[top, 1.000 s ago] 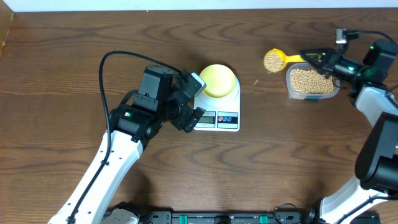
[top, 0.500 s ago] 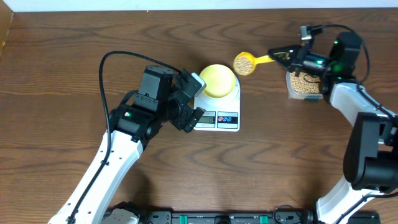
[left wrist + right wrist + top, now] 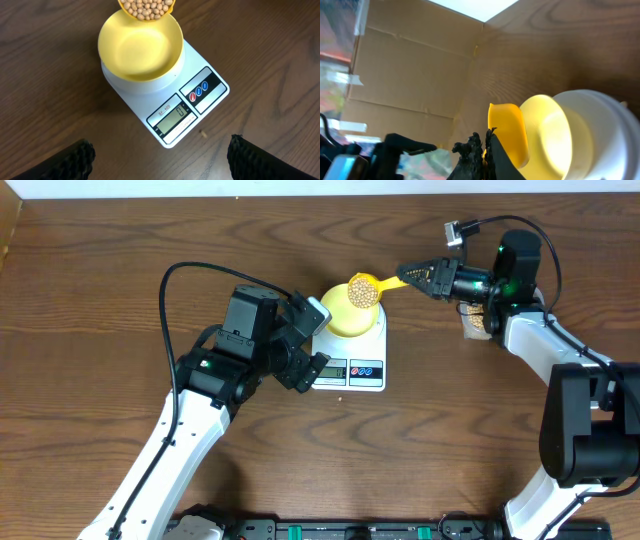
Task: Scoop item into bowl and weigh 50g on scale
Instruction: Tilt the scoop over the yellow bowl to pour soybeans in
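1. The right gripper [image 3: 410, 276] was clamped tight on the handle of a yellow scoop [image 3: 364, 290].
2. The scoop, full of beans [image 3: 148, 7], hung over the far rim of the yellow bowl [image 3: 137, 52].
3. The bowl sat empty on the white scale [image 3: 172, 100].
4. The left gripper [image 3: 159, 155] stood wide apart near the scale, holding nothing.
5. A clear tub [image 3: 474, 323], mostly hidden behind the right arm, probably held more beans.

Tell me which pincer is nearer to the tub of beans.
Right. The right pincer, shut on the yellow scoop's handle, is just left of the tub of beans. The left pincer hangs open on the left side of the scale, well left of the tub.
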Controlling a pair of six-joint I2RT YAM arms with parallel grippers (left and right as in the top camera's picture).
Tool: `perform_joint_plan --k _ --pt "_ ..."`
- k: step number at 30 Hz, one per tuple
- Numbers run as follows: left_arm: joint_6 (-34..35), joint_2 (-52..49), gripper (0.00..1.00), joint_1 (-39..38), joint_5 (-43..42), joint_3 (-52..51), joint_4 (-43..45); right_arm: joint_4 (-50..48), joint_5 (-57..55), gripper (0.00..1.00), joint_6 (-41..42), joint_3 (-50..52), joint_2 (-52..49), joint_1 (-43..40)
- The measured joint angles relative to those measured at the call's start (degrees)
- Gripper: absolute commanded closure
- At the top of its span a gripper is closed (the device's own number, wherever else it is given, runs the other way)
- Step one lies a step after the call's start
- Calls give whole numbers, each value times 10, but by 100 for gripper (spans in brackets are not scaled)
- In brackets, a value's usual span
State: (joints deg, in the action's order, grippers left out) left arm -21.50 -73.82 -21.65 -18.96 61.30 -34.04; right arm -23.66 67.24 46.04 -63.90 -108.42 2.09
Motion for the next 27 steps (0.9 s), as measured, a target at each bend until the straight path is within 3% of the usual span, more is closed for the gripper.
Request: perform_joint_plan --k 27 --pt "0 0 13 0 0 0 0 0 -58 99 -255 0 0 52"
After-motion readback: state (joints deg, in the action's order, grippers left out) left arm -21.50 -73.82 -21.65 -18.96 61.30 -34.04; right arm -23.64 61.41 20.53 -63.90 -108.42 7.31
